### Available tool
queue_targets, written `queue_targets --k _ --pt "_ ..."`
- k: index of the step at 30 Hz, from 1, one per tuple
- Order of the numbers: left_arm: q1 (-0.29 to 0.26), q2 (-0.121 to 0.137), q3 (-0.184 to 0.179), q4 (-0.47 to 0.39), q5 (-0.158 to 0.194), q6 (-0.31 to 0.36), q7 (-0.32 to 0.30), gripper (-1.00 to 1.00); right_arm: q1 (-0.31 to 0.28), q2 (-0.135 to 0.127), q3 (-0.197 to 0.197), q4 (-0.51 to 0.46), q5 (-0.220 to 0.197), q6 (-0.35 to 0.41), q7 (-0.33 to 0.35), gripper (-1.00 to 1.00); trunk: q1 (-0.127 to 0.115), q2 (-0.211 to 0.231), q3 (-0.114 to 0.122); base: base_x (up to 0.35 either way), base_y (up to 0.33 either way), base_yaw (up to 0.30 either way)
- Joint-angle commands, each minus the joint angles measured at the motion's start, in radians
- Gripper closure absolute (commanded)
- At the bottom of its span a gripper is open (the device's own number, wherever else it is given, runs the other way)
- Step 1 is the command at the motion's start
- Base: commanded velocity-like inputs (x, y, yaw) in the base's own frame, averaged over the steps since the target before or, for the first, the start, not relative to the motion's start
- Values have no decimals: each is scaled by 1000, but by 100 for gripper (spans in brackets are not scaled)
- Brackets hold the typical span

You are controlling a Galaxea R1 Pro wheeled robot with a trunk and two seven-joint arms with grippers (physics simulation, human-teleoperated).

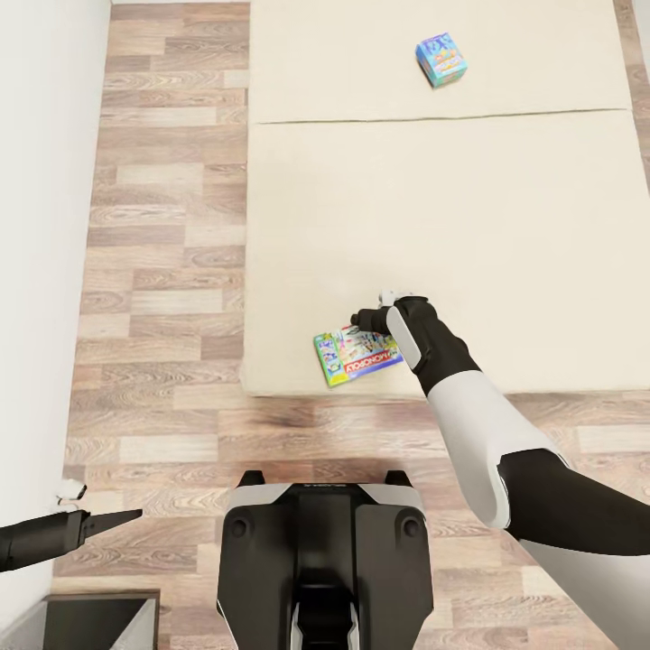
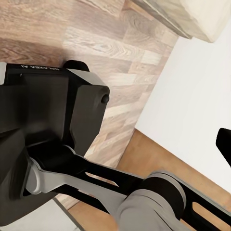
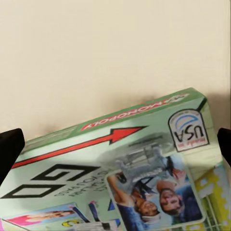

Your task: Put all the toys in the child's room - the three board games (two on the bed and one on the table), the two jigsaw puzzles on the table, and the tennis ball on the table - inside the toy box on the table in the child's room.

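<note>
Two board games lie on the beige bed (image 1: 469, 226). A green Monopoly box (image 1: 357, 356) sits flat near the bed's front edge, and a small blue box (image 1: 440, 60) rests far back. My right gripper (image 1: 365, 318) hangs just above the Monopoly box's far side. In the right wrist view the Monopoly box (image 3: 125, 173) lies between the two dark fingertips (image 3: 9, 149), which stand wide apart and open, not touching it. My left gripper (image 1: 126, 516) is low at the left over the floor, holding nothing; one fingertip (image 2: 224, 143) shows against the white wall.
A white wall (image 1: 41, 271) runs along the left. Wood-plank floor (image 1: 162, 298) lies between the wall and the bed. My dark base (image 1: 325, 551) stands just in front of the bed's edge. A dark cabinet corner (image 1: 99, 621) sits at the lower left.
</note>
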Motion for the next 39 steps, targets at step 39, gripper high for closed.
queue_targets --k 39 --pt "0 0 0 0 0 14 -4 -100 0 0 2 -2 -10 5 -10 -100 0 -2 -1 -51 -7 0"
